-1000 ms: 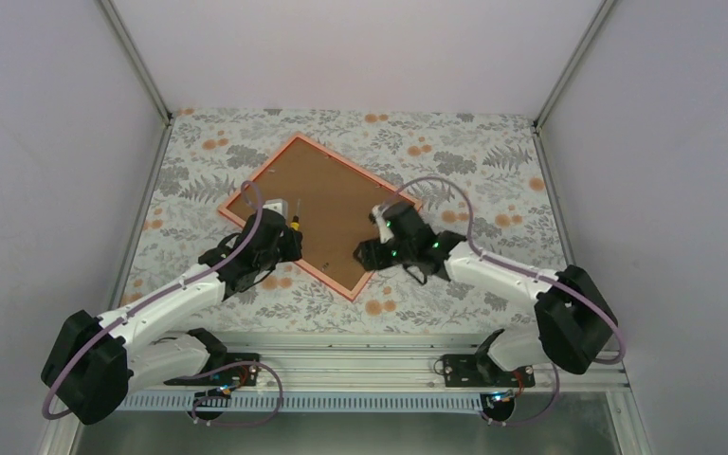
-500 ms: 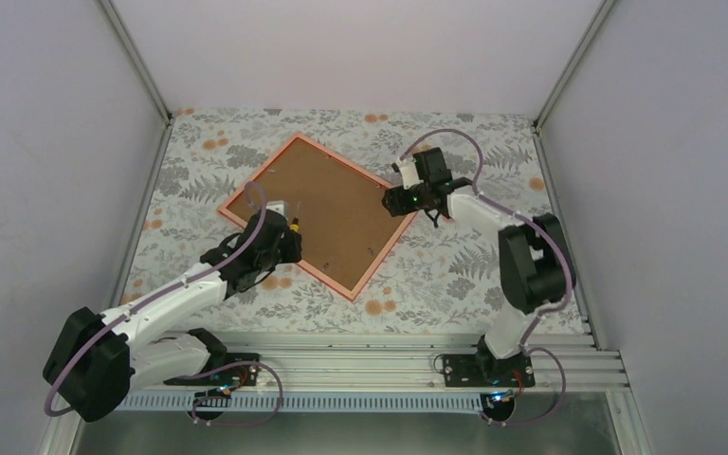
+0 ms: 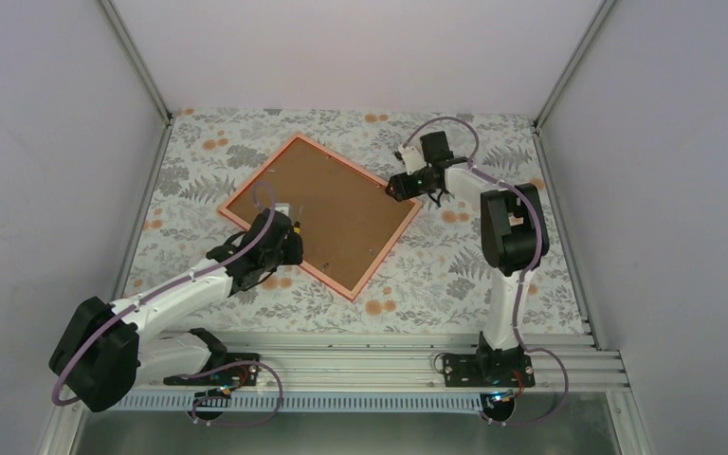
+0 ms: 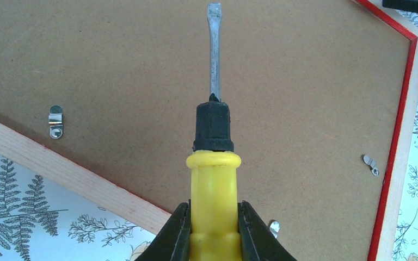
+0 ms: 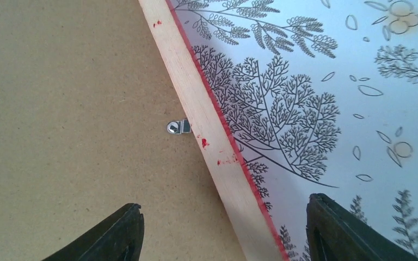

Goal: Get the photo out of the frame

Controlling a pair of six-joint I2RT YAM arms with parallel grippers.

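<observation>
On the flowered counter (image 3: 493, 275) the frame (image 3: 336, 204) lies face down, turned like a diamond, its brown back board (image 4: 114, 65) up. The photo presumably sits beneath that board, unseen. At the near-left edge the left gripper (image 4: 214, 231) pinches a yellow-handled screwdriver (image 4: 214, 136), blade pointing across the board between two turn clips (image 4: 56, 120). The right gripper (image 5: 223, 228) hangs spread over the right corner's rim, one clip (image 5: 178, 127) just ahead.

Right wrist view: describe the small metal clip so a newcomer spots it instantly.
Start at the frame lying face down on the flowered tablecloth, brown backing board up. Follow its pale wooden edge running diagonally; the clip sits on the board, touching that edge. It is the only shiny silver piece there, unlike the red paint specks nearby.
</observation>
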